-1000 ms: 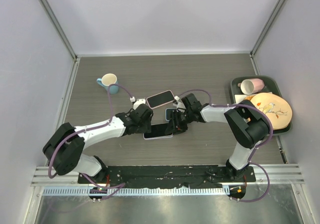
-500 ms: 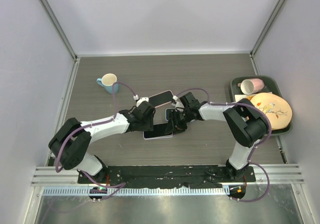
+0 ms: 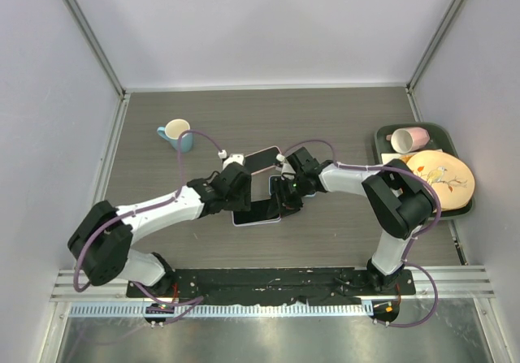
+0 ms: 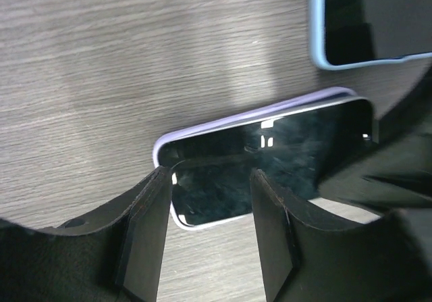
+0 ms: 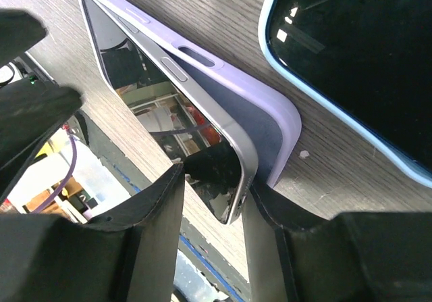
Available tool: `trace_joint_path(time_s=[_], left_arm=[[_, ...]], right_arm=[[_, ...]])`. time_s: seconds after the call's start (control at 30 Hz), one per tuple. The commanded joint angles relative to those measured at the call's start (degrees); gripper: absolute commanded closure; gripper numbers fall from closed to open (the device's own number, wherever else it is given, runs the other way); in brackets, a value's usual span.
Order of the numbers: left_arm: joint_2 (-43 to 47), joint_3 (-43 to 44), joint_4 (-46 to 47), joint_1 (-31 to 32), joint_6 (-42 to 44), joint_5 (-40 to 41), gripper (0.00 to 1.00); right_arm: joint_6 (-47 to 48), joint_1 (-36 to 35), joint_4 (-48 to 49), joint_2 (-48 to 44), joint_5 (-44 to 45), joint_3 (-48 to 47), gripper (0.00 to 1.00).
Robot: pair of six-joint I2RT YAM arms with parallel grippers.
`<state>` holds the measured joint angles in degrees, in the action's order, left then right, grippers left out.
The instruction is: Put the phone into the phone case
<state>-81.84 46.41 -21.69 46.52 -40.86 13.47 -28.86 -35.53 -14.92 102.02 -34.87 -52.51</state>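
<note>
Top view: the phone (image 3: 258, 211), glossy black, lies mid-table in a lilac case (image 5: 263, 113), between the left gripper (image 3: 237, 200) and the right gripper (image 3: 286, 196).

Left wrist view: jaws apart over the phone's end. Bare table (image 4: 101, 59) alongside.

Right wrist view: one phone corner is tilted above the case rim, between spread fingers (image 5: 155, 228). Whether they clamp it cannot be told. A blue-cased phone (image 5: 351, 65) lies just beside.

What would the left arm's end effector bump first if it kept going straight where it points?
The dark-screened phone resting on the lilac phone case, directly under the left end effector; how close is unclear.
</note>
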Motion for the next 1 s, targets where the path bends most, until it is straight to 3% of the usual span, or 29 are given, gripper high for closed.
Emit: trace_joint_path(time_s=[0.0,0.17,0.57,0.97], left_arm=[[6.1,2.5,1.2,1.5,1.4,-0.5,0.47],[4.9,2.8,2.5,1.8,-0.1,-2.0,0.50],[-5.7,1.7,7.2,1.9,-2.3,-7.1,0.76],[-6.7,1.3,5.0,1.9,-2.8,-5.3,0.81]], right_arm=[[6.7,-2.0,-0.7,2.6,17.7,0.0,0.57],[6.7,-2.4,-3.0,1.7,20.4,-1.3,0.56],[6.7,-3.8,-7.0,-0.2,24.8,-3.2,0.50],[7.2,-9.0,-14.0,-1.0,37.9,-8.0,0.46]])
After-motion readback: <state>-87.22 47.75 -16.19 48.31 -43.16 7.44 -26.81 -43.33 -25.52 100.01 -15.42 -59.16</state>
